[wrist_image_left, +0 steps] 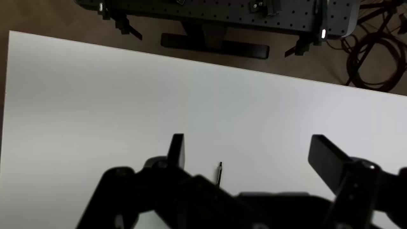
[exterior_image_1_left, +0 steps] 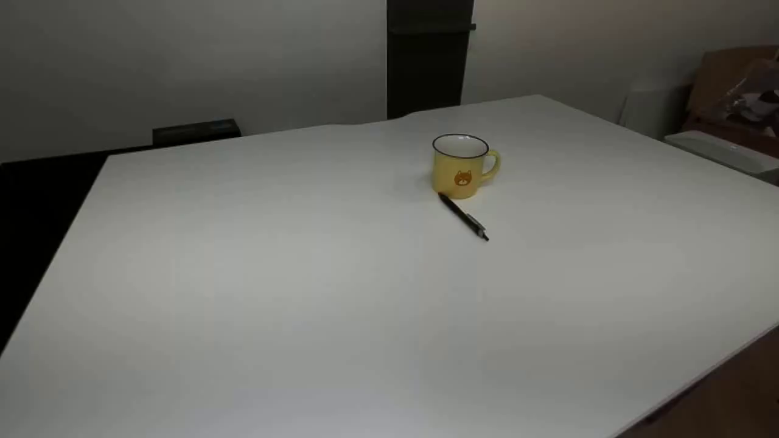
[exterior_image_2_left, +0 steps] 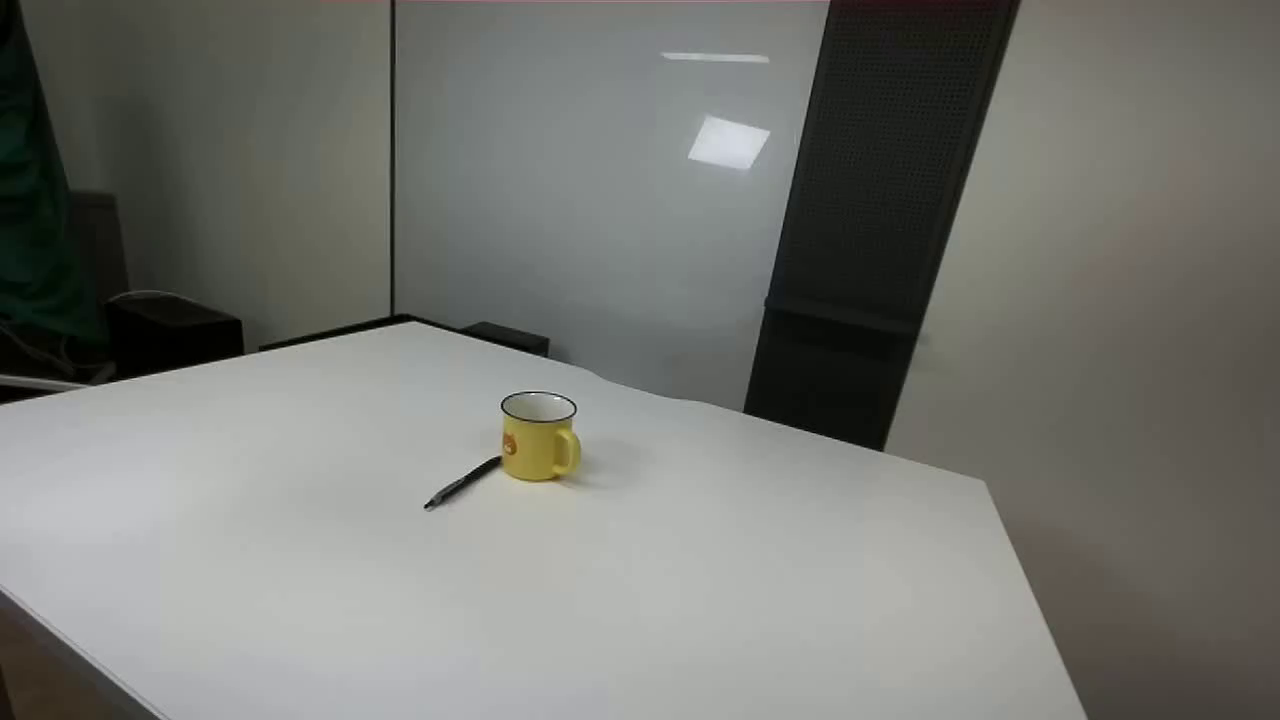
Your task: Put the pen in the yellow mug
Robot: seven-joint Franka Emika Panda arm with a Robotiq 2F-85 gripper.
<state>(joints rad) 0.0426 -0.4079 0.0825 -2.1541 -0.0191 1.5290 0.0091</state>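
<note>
The yellow mug [exterior_image_1_left: 447, 173] stands upright on the white table in both exterior views [exterior_image_2_left: 532, 455]. It has a dark rim, a pale inside, a side handle and an orange-brown animal face mark. The dark pen [exterior_image_1_left: 461, 215] lies on the table close by the mug's base, also in the exterior view [exterior_image_2_left: 463, 482]. I cannot tell if they touch. In the wrist view my gripper [wrist_image_left: 247, 143] is open with its fingers wide apart and nothing between them. The pen's end [wrist_image_left: 219, 173] shows below, partly hidden by the gripper. The mug is hidden in the wrist view.
The white table [exterior_image_1_left: 274, 292] bears the mug and pen. In the wrist view a dark perforated metal bench [wrist_image_left: 216, 12] stands beyond the table edge, with coiled cables [wrist_image_left: 375, 60] on the floor. A dark panel [exterior_image_2_left: 880, 220] and walls stand behind the table.
</note>
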